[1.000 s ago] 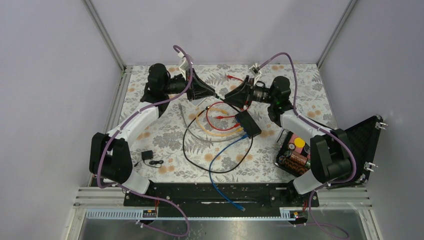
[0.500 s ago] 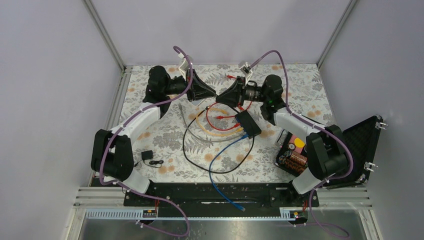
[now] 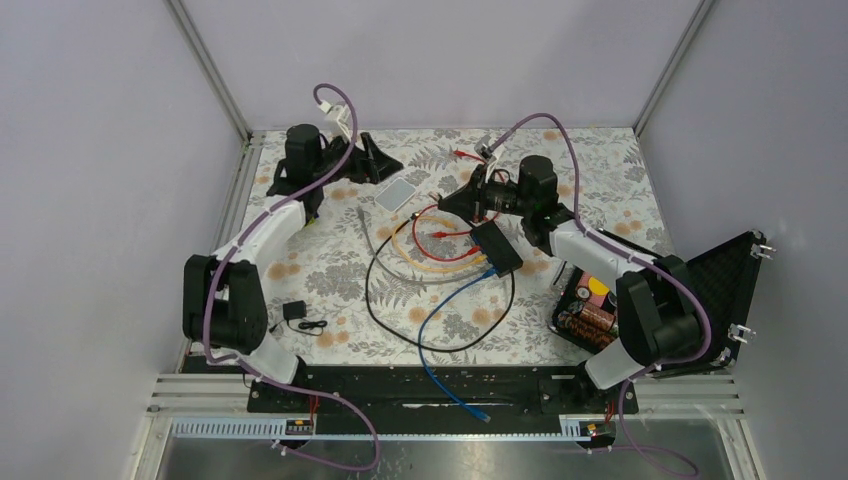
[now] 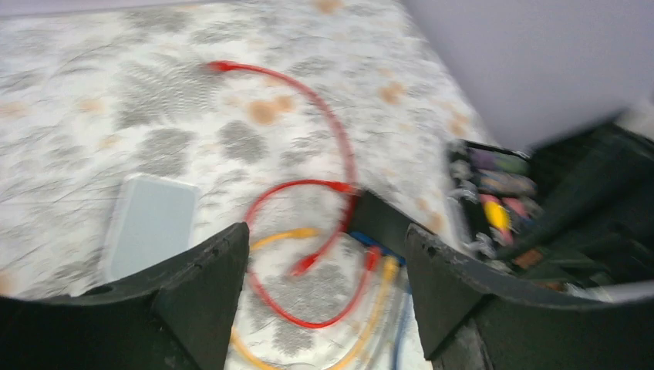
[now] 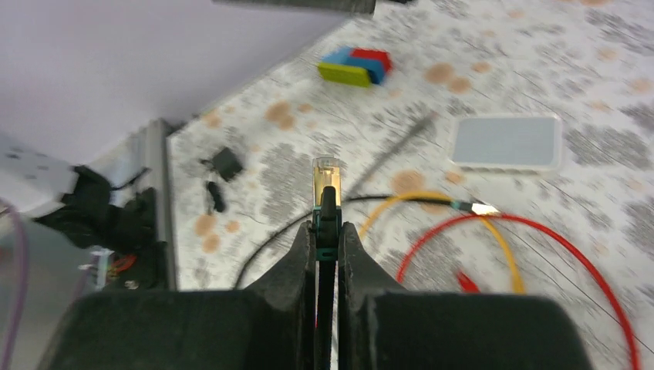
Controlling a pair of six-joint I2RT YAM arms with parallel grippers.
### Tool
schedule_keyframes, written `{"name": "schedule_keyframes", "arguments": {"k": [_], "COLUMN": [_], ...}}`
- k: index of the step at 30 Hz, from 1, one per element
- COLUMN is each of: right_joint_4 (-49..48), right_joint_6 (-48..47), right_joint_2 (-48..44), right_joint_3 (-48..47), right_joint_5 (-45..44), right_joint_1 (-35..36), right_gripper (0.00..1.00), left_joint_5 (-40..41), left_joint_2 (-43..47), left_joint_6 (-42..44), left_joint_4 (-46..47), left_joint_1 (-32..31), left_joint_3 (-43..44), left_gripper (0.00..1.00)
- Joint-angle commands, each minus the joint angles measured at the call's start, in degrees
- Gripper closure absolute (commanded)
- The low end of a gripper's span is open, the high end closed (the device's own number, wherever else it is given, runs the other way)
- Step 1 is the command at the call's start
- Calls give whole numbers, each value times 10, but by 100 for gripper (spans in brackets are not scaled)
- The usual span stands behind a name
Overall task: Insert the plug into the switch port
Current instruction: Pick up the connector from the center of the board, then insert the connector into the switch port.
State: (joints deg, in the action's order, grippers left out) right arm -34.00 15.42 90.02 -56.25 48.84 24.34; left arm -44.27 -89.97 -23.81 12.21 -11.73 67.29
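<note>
The plug, a clear one with gold contacts, is in the air above the far middle part of the bench. It sticks out ahead of the right gripper, whose jaws are clamped on the dark boot just behind it. Which cable ends in this plug, I cannot tell.

The switch, a flat black box, lies on the bench near the middle, a little toward the right edge. It is just on the near side of the right gripper and apart from the plug. A yellow cable and a blue cable run up to its left side. The switch port itself is too small to see from above.

A red cable loops on the bench beside the switch. A small white box lies flat toward the far edge, between the two grippers.

The left gripper is near the far left corner, with its jaws wide apart and nothing between them.

An open case with batteries stands at the right edge. A tiny black block lies toward the near left corner.
</note>
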Motion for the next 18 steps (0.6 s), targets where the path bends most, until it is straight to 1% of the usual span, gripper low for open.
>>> {"name": "schedule_keyframes", "arguments": {"k": [1,3,5,7,8,10,12,14,16,18], "right_joint_4": [178,209,242,283,295,301,294,306,347,385], "right_joint_6": [-164,-195,-225,-268,-290,-316,-326,-342,-369,-396], "right_joint_2": [-35,-23,-6,24,40,76,115,156,203,249], "right_joint_3": [-13,-19,-34,-66,-81,-116,-150,-196,-269,-318], "right_joint_5": [-139,-193,-244,-304,-329,-401,-435,-447,-456,-468], "right_joint_1": [4,4,9,23,30,45,53,59,67,77], "right_gripper": [100,100,100,100,100,100,100,100,100,100], "left_joint_5": [236,287,327,333,325,300,287,276,267,249], "left_joint_2": [-44,-96,-163,-223,-243,-268,-283,-298,-320,-333], "left_joint_6": [91,116,137,136,126,106,85,67,44,14], "left_joint_4": [-163,-228,-310,-371,-381,-369,-347,-328,-322,-311], "left_joint_1": [14,12,7,5,5,5,5,6,8,15], "left_joint_3": [66,124,206,283,304,323,321,323,329,329], "left_gripper": [26,26,26,28,28,29,30,30,32,33]}}
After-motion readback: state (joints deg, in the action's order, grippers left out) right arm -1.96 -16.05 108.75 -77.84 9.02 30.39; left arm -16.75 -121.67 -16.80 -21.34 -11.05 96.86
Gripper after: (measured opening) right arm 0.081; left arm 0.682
